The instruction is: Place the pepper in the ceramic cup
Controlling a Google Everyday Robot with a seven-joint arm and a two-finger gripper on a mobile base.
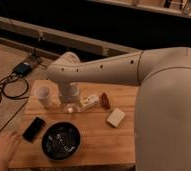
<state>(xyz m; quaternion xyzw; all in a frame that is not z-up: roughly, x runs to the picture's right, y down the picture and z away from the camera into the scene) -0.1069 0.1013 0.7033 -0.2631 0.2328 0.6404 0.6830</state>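
Note:
The pepper point(105, 100), a small reddish-brown piece, lies on the wooden table point(96, 145) just right of a white bottle. At the table's left stands the ceramic cup point(43, 95), whitish and upright. My gripper point(69, 107) points down at the table between the cup and the bottle, hanging below the arm's pale wrist. It is open and holds nothing. The pepper is about a hand's width to its right, and the cup is close on its left.
The white bottle point(89, 102) lies on its side next to the gripper. A beige block point(115, 117) rests right of centre. A black bowl point(61, 140) sits at the front, with a flat black object point(33, 129) to its left. A person's hand point(1, 150) is at the front-left corner.

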